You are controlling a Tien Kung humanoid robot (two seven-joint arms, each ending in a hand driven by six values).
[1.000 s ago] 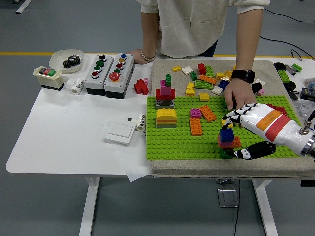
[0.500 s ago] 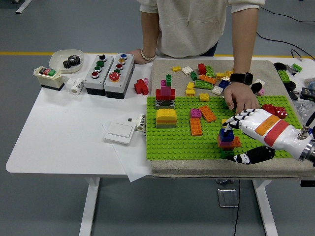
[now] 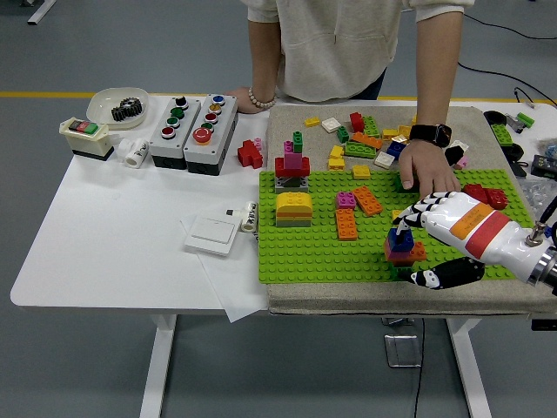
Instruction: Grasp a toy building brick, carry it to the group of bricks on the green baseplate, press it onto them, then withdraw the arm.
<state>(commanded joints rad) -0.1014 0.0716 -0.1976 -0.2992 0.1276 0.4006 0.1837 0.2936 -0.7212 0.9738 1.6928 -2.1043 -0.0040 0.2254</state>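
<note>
The green baseplate (image 3: 305,244) lies on a beige mat at the table's right. My right hand (image 3: 416,248) reaches in from the right over a small stack: a blue brick (image 3: 400,241) on a red-orange brick (image 3: 409,254). Its white fingertips (image 3: 407,219) rest on top of the blue brick. The black thumb (image 3: 439,276) is spread away below the stack and grips nothing. Other groups stand on the plate: a yellow and green block (image 3: 294,209), a red, pink and green tower (image 3: 292,165), and orange bricks (image 3: 347,225). My left arm is out of view.
A person stands at the far side, one hand (image 3: 426,174) with a watch pressed on the baseplate just behind my hand, the other (image 3: 257,98) on the table. Loose bricks (image 3: 361,135) lie behind the plate. Button boxes (image 3: 193,122), a switch plate (image 3: 213,233) and a bowl (image 3: 117,106) sit at left.
My right hand has barely moved, its fingertips still at the blue brick. The person's hand moved slightly on the plate.
</note>
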